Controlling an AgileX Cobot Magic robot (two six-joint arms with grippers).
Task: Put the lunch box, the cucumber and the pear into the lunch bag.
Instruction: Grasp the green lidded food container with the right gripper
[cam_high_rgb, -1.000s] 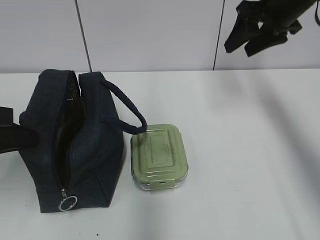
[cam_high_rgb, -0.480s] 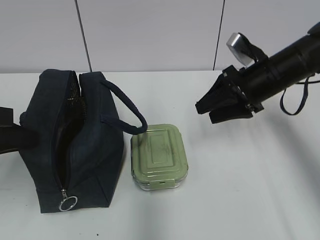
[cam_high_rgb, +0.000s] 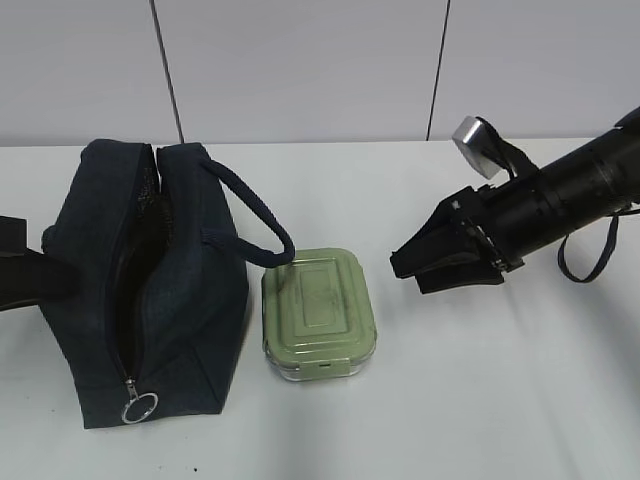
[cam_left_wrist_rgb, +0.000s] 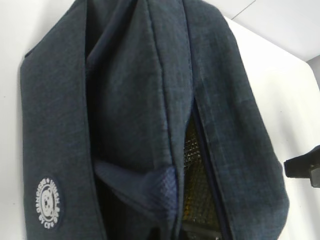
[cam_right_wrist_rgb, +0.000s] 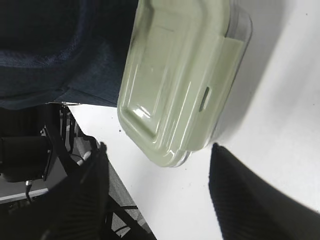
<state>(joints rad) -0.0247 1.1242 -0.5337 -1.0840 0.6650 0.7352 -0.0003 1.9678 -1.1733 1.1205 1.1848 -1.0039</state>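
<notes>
The navy lunch bag (cam_high_rgb: 160, 300) stands at the left with its top zipper open; it fills the left wrist view (cam_left_wrist_rgb: 150, 100). Right beside it sits the sage-green lunch box (cam_high_rgb: 320, 315), lid on. My right gripper (cam_high_rgb: 420, 262) hovers open just right of the box, tips pointing at it; in the right wrist view the box (cam_right_wrist_rgb: 180, 75) lies just beyond the spread fingers of that gripper (cam_right_wrist_rgb: 159, 147). My left arm (cam_high_rgb: 25, 272) reaches in over the bag's left side. Its fingertips are hidden, and a fabric strap (cam_left_wrist_rgb: 145, 192) runs toward them. Cucumber and pear are out of view.
A padded handle loop (cam_high_rgb: 255, 215) arches from the bag over the box's far corner. A metal ring pull (cam_high_rgb: 137, 407) hangs at the bag's near end. White tabletop (cam_high_rgb: 480, 400) stretches right and in front of the box. A grey panelled wall backs the table.
My right arm has swung down from the upper right and leftward, ending low over the table near the lunch box. The bag, the box and the left arm have stayed put.
</notes>
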